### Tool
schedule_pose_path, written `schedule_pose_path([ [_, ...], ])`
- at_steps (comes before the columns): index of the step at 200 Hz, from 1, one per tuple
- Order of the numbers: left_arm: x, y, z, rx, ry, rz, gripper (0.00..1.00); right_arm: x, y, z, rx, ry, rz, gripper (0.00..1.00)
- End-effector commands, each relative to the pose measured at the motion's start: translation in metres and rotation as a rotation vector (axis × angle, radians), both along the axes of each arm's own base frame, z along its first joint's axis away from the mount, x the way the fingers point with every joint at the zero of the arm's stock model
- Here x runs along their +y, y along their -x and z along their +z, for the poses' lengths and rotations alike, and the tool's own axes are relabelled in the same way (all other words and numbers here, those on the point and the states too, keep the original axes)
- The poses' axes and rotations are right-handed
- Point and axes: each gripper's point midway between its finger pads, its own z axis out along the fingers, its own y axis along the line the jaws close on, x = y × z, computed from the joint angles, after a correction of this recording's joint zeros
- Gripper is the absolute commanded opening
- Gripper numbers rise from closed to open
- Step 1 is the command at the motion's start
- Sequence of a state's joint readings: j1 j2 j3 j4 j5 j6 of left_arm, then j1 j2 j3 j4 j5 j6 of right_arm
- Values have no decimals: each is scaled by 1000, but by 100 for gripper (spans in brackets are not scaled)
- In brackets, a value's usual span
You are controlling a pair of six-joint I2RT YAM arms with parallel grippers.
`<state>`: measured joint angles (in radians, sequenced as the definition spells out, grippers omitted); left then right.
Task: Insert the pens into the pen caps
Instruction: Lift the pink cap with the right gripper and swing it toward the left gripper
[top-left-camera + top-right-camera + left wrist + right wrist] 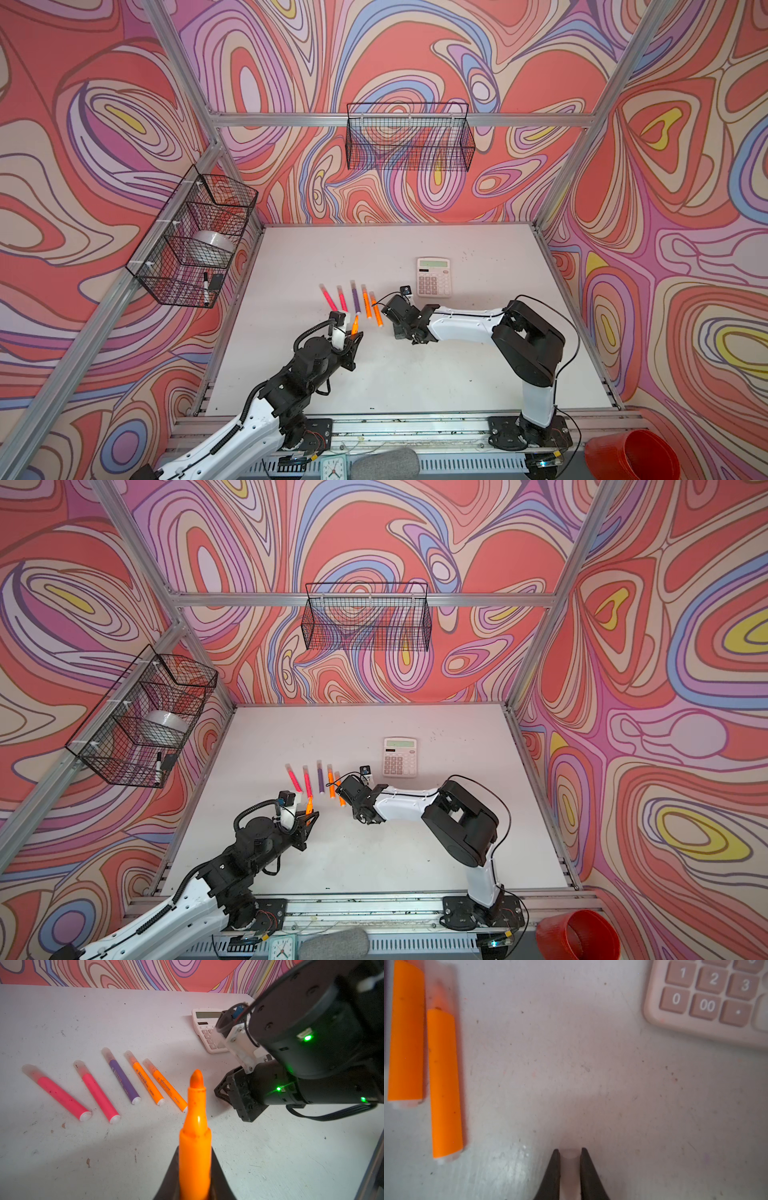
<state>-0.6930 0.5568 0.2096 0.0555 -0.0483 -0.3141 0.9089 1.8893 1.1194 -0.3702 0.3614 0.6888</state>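
Note:
My left gripper (195, 1152) is shut on an uncapped orange pen (195, 1126), whose bare tip points away from the wrist. In both top views this pen (354, 326) (309, 806) stands tilted above the table. My right gripper (569, 1150) is shut on a pale translucent pen cap (569, 1156) and points down close to the table, right of the held pen (402, 332). Capped pens lie in a row behind: two pink (60, 1095) (97, 1095), one purple (122, 1078) and two orange (145, 1082) (168, 1088).
A pale calculator (433, 276) lies behind the right arm. A wire basket (191, 241) on the left wall holds a black-and-white marker (206, 286). Another wire basket (409, 137) hangs on the back wall. A red cup (636, 457) stands past the front right corner.

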Motion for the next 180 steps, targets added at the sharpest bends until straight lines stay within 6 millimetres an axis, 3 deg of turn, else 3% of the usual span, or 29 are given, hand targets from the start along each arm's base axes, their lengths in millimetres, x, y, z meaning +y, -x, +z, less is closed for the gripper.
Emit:
schedule_pose_path([
  [1, -7, 1, 17, -21, 32, -35, 0, -5, -5, 26, -57, -126, -53, 4],
  [6, -9, 2, 17, -19, 37, -46, 0, -5, -6, 43, -88, -172, -58, 3],
  [90, -63, 28, 42, -64, 203, -369, 0, 0, 21, 194, -457, -810, 75, 0],
  [128, -75, 37, 56, -91, 280, -454, 0, 20, 33, 225, -527, -1063, 155, 0],
  [155, -75, 37, 62, -97, 298, -457, 0, 41, 39, 240, -535, -1137, 222, 0],
  [180, -70, 33, 59, -96, 284, -417, 0, 46, 45, 251, -563, -1182, 253, 0],
])
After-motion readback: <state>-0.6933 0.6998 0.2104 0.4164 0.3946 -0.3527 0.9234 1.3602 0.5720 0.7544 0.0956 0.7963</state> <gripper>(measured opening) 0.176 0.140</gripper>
